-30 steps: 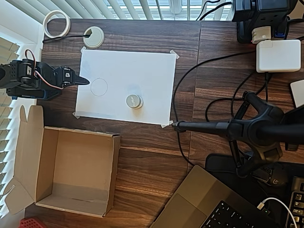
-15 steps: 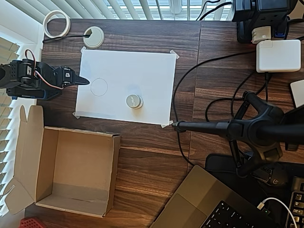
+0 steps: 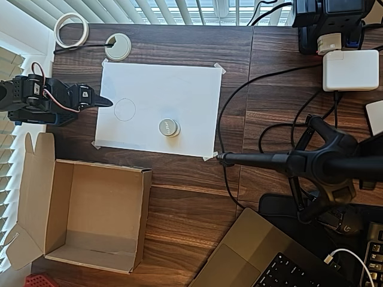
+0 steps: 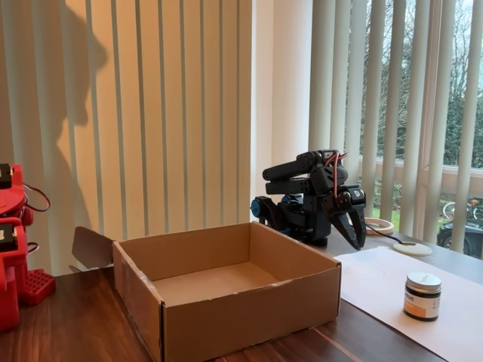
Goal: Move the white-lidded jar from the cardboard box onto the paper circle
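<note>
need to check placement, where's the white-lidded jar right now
In the overhead view the white-lidded jar stands on the white sheet, right of and below the small paper circle, not on it, and outside the cardboard box.

A black arm [image 4: 313,197] with blue base parts, red and white wires, and pointed black fingers [image 4: 356,230].

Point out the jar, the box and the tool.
jar [image 3: 169,127]: overhead view, centre of its lid.
box [image 4: 249,310]: fixed view, front outer wall.
tool [image 3: 102,101]: overhead view, midway between its dark fingertips, at the sheet's left edge.
</note>
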`<state>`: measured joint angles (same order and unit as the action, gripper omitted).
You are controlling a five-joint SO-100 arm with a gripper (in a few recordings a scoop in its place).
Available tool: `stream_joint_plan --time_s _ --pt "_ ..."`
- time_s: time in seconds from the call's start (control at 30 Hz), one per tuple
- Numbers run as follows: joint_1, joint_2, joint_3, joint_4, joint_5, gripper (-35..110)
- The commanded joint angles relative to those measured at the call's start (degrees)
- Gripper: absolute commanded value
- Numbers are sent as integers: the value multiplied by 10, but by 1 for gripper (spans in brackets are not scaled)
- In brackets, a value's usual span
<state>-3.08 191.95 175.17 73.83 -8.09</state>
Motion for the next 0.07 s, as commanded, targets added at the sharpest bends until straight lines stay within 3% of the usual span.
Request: stream_joint_plan --time_s 0.0,0.03 --pt "0 37 -20 23 -5 0" --pt "0 37 -20 23 -5 0"
